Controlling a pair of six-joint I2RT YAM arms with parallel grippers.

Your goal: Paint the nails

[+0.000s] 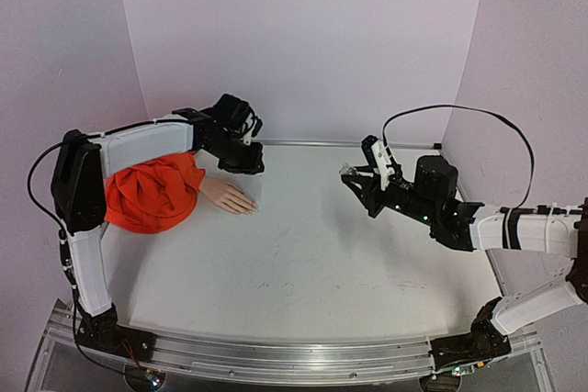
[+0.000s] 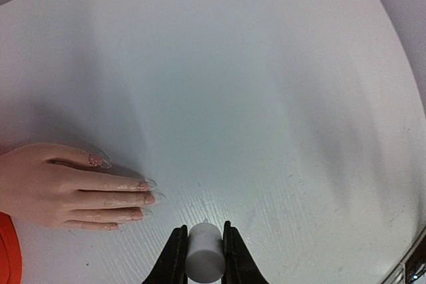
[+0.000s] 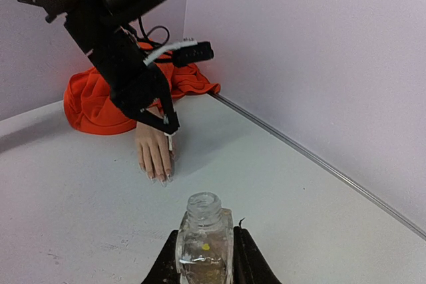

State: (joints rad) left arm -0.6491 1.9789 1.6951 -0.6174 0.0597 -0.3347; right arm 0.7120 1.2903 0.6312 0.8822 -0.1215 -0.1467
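The pale mannequin hand (image 1: pixel 230 197) lies flat on the white table, its orange sleeve (image 1: pixel 152 192) bunched at the left. Its nails (image 2: pixel 143 184) look glossy in the left wrist view; they also show in the right wrist view as the nails (image 3: pixel 160 177). My left gripper (image 2: pixel 204 231) is shut on a white brush cap (image 2: pixel 204 254), held just right of the fingertips. From above, the left gripper (image 1: pixel 246 158) hovers beside the hand. My right gripper (image 3: pixel 204 247) is shut on a small clear bottle (image 3: pixel 204 231), uncapped and lifted at the table's right (image 1: pixel 352 173).
Lilac walls enclose the table on three sides. A metal rail (image 1: pixel 349 143) runs along the back edge and another rail (image 1: pixel 276 360) along the front. A black cable (image 1: pixel 459 109) loops above the right arm.
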